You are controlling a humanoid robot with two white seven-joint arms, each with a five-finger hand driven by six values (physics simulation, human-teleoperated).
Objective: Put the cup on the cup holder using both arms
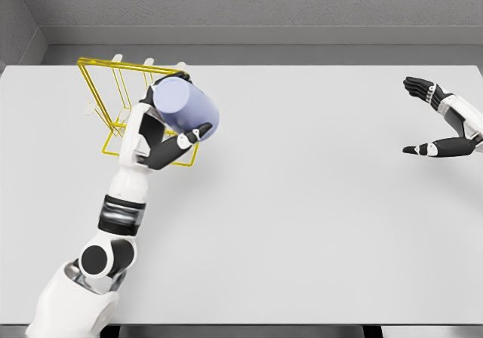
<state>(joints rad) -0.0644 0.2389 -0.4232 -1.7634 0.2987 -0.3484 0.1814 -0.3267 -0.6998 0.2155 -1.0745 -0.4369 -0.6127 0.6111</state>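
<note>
From the head view, we see our left hand (162, 138) gripping the pale blue cup (186, 109), tilted, just in front of the yellow wire cup holder (113, 89) at the table's (302, 217) far left. Our right hand (445, 127) hangs spread and empty (well apart). We should probably line the cup's mouth up with a peg, then lower slowly.

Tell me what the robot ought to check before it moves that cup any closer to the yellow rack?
1. Cup gripped by the left hand: ok, fingers wrap it.
2. Cup near the yellow wire holder: ok, it overlaps the rack in this view.
3. Cup mouth lined up with a peg: cannot tell, hand and cup hide the pegs.
4. Right hand out of the way: ok, open at the table's far right.
5. Holder upright: ok.
</note>
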